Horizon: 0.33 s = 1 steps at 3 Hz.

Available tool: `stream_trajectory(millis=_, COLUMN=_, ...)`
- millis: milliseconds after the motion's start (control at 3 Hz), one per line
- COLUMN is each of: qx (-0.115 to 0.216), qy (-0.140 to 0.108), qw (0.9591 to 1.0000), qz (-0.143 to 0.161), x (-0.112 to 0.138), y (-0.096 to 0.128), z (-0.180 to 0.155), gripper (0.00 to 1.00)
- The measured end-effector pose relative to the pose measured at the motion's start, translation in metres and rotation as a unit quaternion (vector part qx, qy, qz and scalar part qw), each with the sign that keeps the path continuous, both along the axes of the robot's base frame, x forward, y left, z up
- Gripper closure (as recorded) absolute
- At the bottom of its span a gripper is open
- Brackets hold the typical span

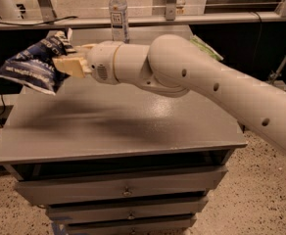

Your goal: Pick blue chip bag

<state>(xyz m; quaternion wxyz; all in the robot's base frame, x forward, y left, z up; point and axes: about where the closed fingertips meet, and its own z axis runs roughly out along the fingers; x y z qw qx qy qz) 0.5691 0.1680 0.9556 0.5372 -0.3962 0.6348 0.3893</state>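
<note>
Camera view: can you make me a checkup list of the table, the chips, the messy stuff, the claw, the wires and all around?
Surface: grey table top, flat.
Job's things: blue chip bag, pinched in the claw, held up off the table top.
Clutter: water bottle upright at the back; green bag behind the arm.
Grippers: claw over the table's back left, shut on the bag.
Cables: black cable at the back left.
Surroundings: speckled floor.

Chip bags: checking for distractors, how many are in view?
2. The tool holds the blue chip bag above the table's left edge; a green bag peeks from behind the arm, which may hide more.
</note>
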Motion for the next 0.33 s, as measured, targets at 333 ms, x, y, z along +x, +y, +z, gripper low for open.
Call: stream_trajectory(millis=333, qx=0.005, qy=-0.003, qw=1.0000, qz=0.008, x=-0.0071, y=0.0076, z=0.0066, gripper=1.00)
